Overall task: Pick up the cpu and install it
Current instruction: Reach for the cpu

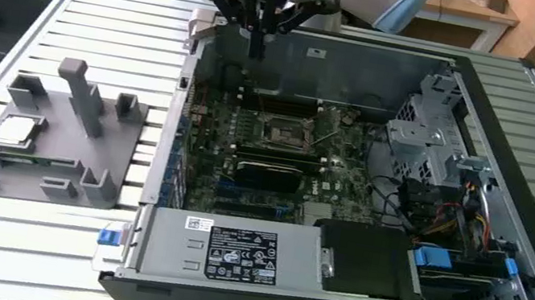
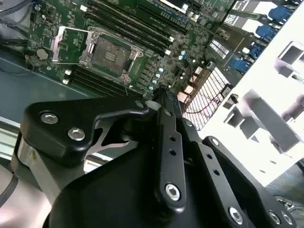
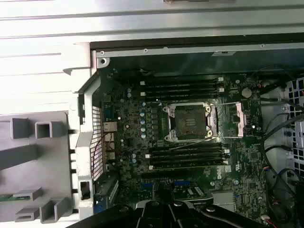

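Gripper point(image 1: 255, 50), fingers closed on nothing, hovered over the motherboard in the computer case point(image 1: 391, 65). The cpu point(image 1: 15, 130) lay on a grey fixture point(image 1: 60, 158) beside the case. A clean pick likely needed fingers squared to its edges.

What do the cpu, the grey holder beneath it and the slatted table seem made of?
The cpu: metal lid, likely; silvery sheen.
The grey holder: probably plastic; matte, uniform grey, blocky posts.
The slatted table: apparently aluminium; pale ribbed profiles with soft shine.
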You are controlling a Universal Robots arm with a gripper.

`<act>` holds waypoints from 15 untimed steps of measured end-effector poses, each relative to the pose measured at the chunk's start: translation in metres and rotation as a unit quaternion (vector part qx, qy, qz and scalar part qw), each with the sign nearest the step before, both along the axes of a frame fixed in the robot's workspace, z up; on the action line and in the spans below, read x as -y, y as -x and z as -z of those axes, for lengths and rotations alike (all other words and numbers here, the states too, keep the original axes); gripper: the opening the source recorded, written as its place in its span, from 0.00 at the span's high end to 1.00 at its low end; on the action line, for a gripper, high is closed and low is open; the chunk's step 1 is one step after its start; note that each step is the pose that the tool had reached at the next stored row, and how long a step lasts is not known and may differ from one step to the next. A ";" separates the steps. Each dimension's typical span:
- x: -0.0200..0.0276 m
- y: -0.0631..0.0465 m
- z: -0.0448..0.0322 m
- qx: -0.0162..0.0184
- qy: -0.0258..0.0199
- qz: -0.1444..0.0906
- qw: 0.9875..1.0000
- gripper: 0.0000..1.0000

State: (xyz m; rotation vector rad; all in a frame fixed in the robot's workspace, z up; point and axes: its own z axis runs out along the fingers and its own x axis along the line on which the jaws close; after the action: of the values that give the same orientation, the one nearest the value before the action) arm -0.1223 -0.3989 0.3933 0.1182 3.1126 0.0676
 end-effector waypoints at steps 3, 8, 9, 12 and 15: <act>0.0000 0.008 0.0000 0.000 0.000 0.000 1.000 0.89; 0.0000 0.019 0.0000 0.000 0.000 0.000 1.000 0.89; 0.0000 0.021 0.0000 0.000 0.000 0.000 1.000 0.89; 0.0000 0.029 0.0001 0.000 0.000 0.000 1.000 0.89; 0.0000 0.035 0.0001 0.000 0.000 0.000 1.000 0.89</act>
State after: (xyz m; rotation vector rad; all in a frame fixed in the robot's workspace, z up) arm -0.1570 -0.3989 0.3933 0.1180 3.1125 0.0677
